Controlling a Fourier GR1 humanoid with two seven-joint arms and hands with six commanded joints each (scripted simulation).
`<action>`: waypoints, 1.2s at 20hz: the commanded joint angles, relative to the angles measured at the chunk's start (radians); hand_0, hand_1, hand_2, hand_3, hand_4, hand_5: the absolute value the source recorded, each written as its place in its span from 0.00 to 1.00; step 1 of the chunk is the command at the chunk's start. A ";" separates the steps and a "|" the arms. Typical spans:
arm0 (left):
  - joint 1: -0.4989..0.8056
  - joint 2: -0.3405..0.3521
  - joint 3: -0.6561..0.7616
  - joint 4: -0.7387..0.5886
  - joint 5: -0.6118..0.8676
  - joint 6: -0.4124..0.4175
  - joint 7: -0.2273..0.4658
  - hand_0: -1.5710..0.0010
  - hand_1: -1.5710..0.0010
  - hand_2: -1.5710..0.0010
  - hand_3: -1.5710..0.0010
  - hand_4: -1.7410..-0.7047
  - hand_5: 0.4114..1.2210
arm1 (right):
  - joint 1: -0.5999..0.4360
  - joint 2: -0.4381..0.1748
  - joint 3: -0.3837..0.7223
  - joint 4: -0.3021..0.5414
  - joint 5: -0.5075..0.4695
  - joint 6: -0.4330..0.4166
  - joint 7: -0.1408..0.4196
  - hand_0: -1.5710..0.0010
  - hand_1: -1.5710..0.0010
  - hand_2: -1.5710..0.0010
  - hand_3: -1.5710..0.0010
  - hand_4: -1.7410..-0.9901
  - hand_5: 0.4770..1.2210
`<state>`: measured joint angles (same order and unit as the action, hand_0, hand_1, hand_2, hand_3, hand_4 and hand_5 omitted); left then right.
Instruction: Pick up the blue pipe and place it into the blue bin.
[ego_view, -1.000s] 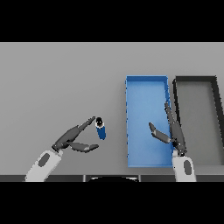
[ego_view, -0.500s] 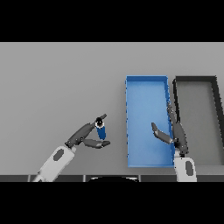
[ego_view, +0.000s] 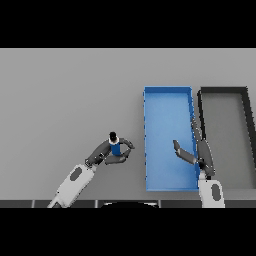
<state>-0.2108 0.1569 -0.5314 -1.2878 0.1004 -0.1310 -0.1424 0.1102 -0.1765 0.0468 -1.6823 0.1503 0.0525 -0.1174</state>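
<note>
While the blue pipe stands upright on the grey table, the left hand is wrapped around it, fingers and thumb curled round its lower part from both sides. The pipe's dark cap pokes up above the fingers. Pipe and left hand sit left of the blue bin, near its long left wall but not touching it. Right hand hangs over the bin's right wall, fingers straight and relaxed, thumb spread out over the bin floor, holding nothing. A dark grey bin sits just beside the blue one on its right.
</note>
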 joint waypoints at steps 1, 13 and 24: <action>0.003 -0.006 -0.003 -0.002 -0.004 0.010 0.004 0.62 0.52 0.45 0.42 0.29 0.62 | -0.001 -0.004 -0.004 -0.002 -0.003 0.002 -0.009 1.00 1.00 1.00 1.00 0.69 0.24; 0.006 -0.045 -0.004 -0.115 -0.054 0.041 -0.066 0.04 0.04 0.03 0.03 0.26 0.97 | -0.016 0.008 -0.003 0.005 -0.030 0.018 0.018 1.00 1.00 1.00 1.00 0.68 0.21; -0.057 -0.091 -0.014 -0.282 -0.072 -0.020 0.081 0.00 0.00 0.00 0.00 0.26 1.00 | -0.008 -0.006 0.001 0.004 0.007 0.004 0.001 1.00 1.00 1.00 1.00 0.78 0.22</action>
<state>-0.2674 0.0661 -0.5451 -1.5693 0.0275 -0.1532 -0.0636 0.1020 -0.1818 0.0481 -1.6782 0.1577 0.0571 -0.1161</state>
